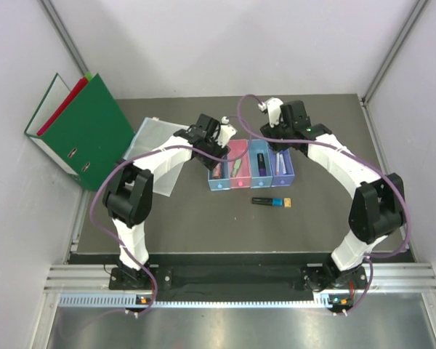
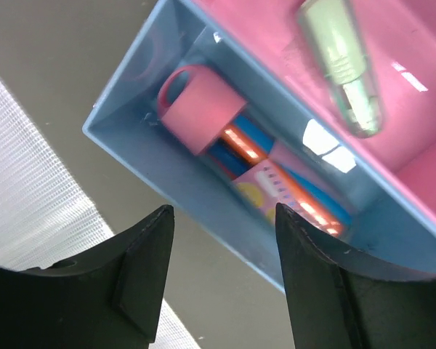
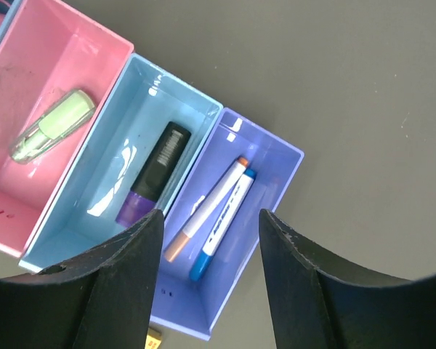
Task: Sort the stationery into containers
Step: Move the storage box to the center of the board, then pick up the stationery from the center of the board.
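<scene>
OK, both arms up over the row of bins. L side first: left gripper (image 2: 221, 218) is spread wide with nothing between the fingers, hanging above the light blue bin (image 2: 127, 149), and the pink-capped glue stick (image 2: 203, 109) lies flat inside it. Right gripper (image 3: 211, 218) is spread and empty too, sitting over the seam between the blue bin (image 3: 123, 123) and the purple bin (image 3: 276, 167). Contents check: green highlighter (image 3: 54, 131) in the pink bin (image 3: 29, 58), black-and-purple marker (image 3: 160, 163) in the blue one, two pens (image 3: 214, 211) side by side in the purple one. So I read this as a between-picks beat, most of the sort done. Not yet binned: a dark pen (image 1: 267, 201) on the table (image 1: 203, 233), at 6 o'clock from the blue bin, lying crosswise, w/ a tiny tan block (image 1: 288, 203) at its 3 o'clock end; can't tell if they touch. Next move, IMO, is the right arm's job: swing back toward 6 o'clock, drop low, turn the wrist so the fingers straddle the pen across its barrel, and stay off the block so it doesn't get nudged away.
</scene>
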